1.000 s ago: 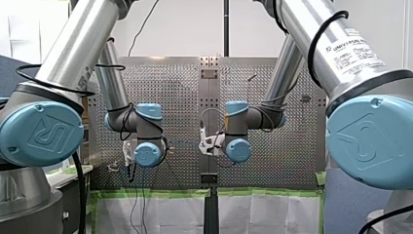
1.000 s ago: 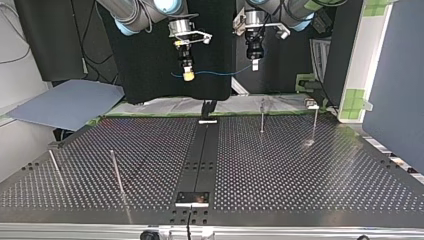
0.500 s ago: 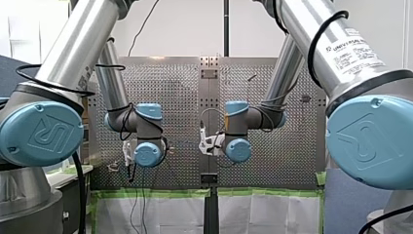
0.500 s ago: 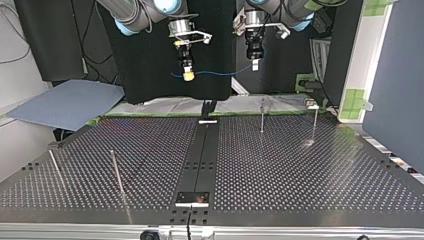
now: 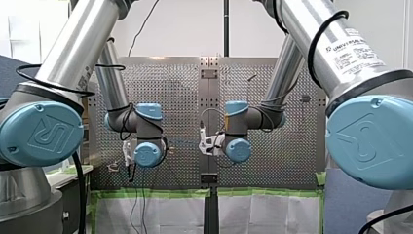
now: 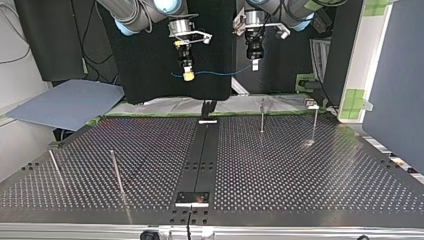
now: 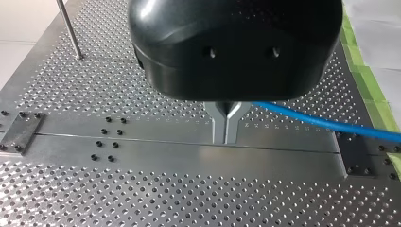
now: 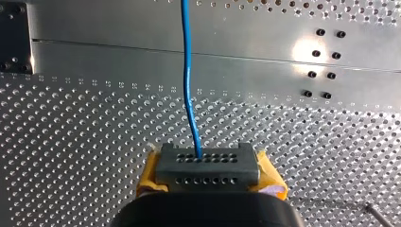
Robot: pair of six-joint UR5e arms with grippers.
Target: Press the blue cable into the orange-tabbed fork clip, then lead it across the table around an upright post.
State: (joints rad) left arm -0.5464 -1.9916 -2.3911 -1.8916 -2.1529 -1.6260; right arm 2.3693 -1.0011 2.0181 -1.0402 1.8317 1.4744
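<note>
A thin blue cable [image 6: 220, 74] hangs in a shallow sag between my two grippers, high above the perforated table's far edge in the top view. My right gripper [image 6: 188, 76], with yellow pads, is shut on one end; in its wrist view the cable [image 8: 187, 85] runs straight out from between the pads [image 8: 208, 165]. My left gripper [image 6: 254, 65] is shut on the cable. In the left wrist view its metal fingertips [image 7: 226, 128] are pressed together, with the cable [image 7: 321, 124] trailing off to one side. I see no orange-tabbed clip.
Thin upright posts [image 6: 262, 116] [image 6: 314, 122] stand at the top view's far right, near a small fixture [image 6: 311, 104]. Two more posts [image 6: 116, 172] [image 6: 54, 167] lean at its near left. A dark centre rail [image 6: 200, 155] runs down the table. Another post [image 7: 70, 29] shows beyond the left gripper.
</note>
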